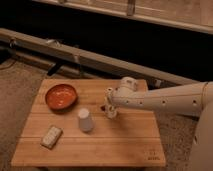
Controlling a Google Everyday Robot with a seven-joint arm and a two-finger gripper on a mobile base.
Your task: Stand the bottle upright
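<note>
Gripper: the gripper [109, 106] hangs over the middle of the wooden table [125, 145], at the end of a white arm [165, 100] that reaches in from three o'clock; whether it is clenched or released, I cannot tell.
Bottle: the bottle [111, 112] shows only as a small dark red thing right at the gripper's tip, near the table's centre, though it is partly hidden and the contact is hard to make out.
Cup: a plain white cup [85, 120] sits mouth-down at about eight o'clock from the bottle, near but apart.
Bowl: an orange-red bowl [61, 96] rests at roughly ten o'clock from the cup, toward the table's far left corner.
Packet: a small pale oblong packet [51, 136] lies at about eight o'clock from the cup, near the left edge.
Rail: a long grey rail [95, 60] runs across the floor beyond the table, toward twelve o'clock.
</note>
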